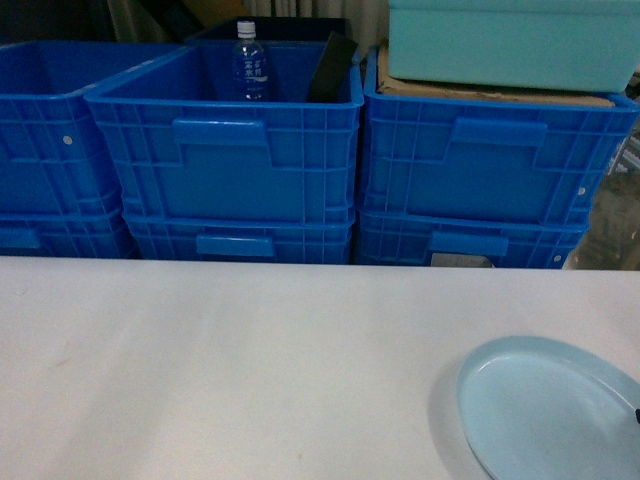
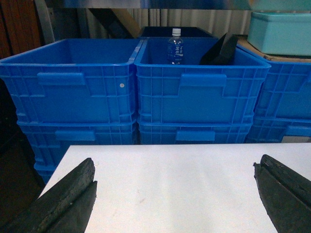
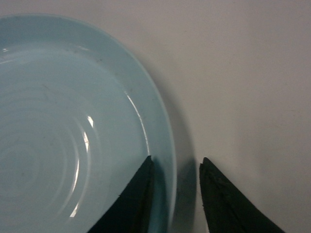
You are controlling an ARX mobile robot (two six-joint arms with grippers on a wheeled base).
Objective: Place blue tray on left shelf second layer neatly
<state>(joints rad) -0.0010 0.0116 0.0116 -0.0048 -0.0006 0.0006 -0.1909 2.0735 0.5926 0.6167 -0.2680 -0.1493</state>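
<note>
I see the blue tray (image 1: 555,410) lying flat on the white table (image 1: 230,370) at its near right corner, partly cut off by the head view's edge. In the right wrist view the tray (image 3: 63,136) fills the left side, with faint rings in its base and a smooth raised rim. My right gripper (image 3: 176,167) straddles that rim: one finger sits over the inside of the dish and the other over the bare table just outside it, with a narrow gap between them. I cannot tell whether they are touching the rim, so the grasp is unclear to me.

My left gripper (image 2: 175,187) hangs over the near left part of the table (image 2: 170,184), its jaws spread wide with nothing between them.

Beyond the far edge of the table stand stacked bright-blue crates (image 1: 235,150), two high and three across. The middle upper crate holds a clear water bottle (image 1: 251,62) standing upright and a dark flat object (image 1: 332,68) leaning against its right wall. On the right upper crate (image 1: 490,160) sits a brown board with a teal tub (image 1: 510,40) on top of it.
</note>
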